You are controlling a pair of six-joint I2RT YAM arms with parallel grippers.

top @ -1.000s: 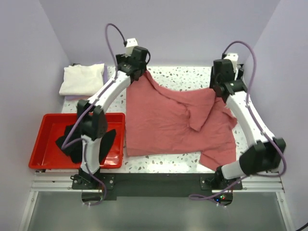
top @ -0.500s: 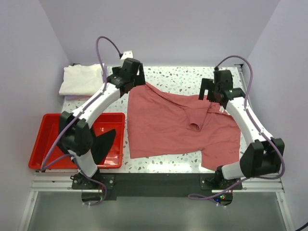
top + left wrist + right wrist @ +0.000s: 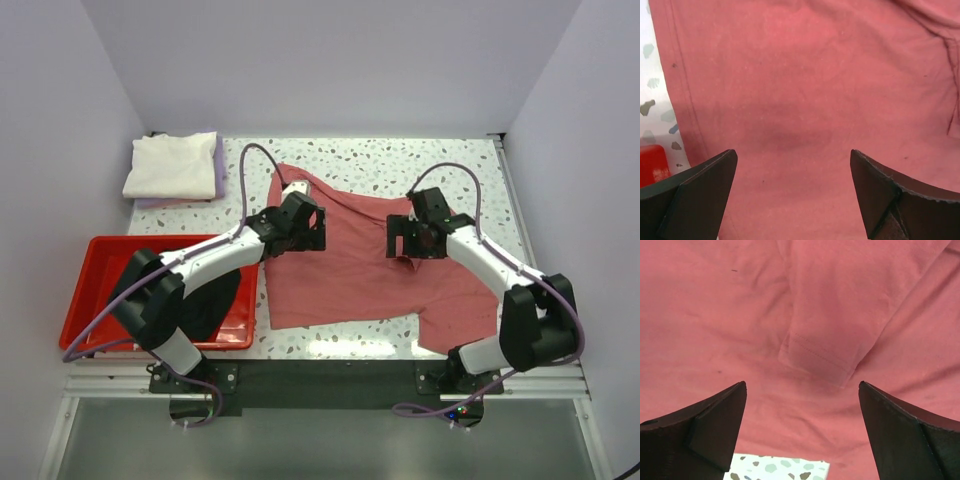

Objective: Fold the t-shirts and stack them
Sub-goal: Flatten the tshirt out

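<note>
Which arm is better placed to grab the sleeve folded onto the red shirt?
Right. The right end effector, open, hangs over the sleeve, cuff between its fingers. The left end effector, also open, is over plain shirt cloth near an edge.

open worktop (image 3: 420, 160) at far right beyond the shirt (image 3: 340, 285); blocked near left by the tray (image 3: 100, 265), far left corner by the folded stack (image 3: 170, 165).

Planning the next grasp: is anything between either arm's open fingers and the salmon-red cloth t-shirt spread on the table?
Nothing visible does. The left gripper and right gripper both hang open over the salmon-red cloth t-shirt, only bare cloth below them.
</note>
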